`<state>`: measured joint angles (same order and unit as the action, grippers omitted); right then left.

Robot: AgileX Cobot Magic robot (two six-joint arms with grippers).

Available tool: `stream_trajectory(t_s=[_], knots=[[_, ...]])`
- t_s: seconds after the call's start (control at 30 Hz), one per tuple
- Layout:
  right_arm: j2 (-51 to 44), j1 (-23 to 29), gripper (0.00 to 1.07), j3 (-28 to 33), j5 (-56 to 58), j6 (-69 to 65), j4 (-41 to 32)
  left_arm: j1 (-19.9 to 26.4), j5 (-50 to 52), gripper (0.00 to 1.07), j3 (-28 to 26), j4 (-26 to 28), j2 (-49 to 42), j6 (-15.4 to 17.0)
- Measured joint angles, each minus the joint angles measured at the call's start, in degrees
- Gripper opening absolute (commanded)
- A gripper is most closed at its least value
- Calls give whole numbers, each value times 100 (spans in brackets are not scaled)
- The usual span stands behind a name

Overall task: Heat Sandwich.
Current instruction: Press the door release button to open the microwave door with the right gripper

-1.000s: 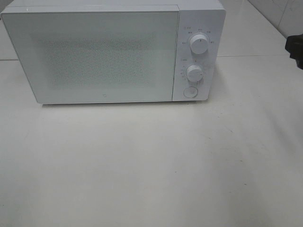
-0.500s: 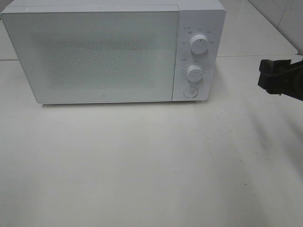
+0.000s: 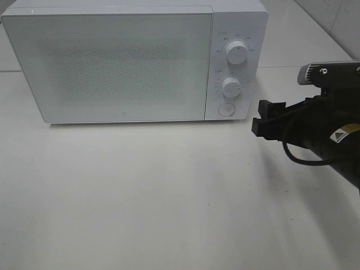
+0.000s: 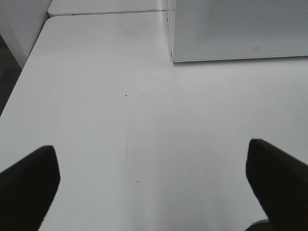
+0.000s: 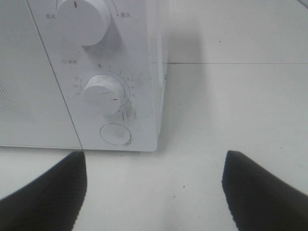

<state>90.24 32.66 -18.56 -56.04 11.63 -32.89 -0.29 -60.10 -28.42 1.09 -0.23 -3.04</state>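
The right gripper has come in from the right edge toward the microwave; it is now near the button but apart from it, fingers spread wide and empty; the microwave stays shut; the left gripper hangs over the table before the microwave's left corner, fingers wide, empty; the sandwich shows in no view.

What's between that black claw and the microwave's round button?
Only bare white table between the right gripper and the button, per the exterior high view.
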Motion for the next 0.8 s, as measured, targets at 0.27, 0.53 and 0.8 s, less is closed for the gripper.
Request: stream_trajectory(t_s=[0.27,0.53,0.8], knots=[[430,796,76,-309,-138,344,-922,0,0,98,0,0,0,0],[785,1203,76,-699,-115,607,-1541,0,0,98,0,0,0,0],[819,1203,76,-768,-69,521,-1770,0,0,98,0,0,0,0]])
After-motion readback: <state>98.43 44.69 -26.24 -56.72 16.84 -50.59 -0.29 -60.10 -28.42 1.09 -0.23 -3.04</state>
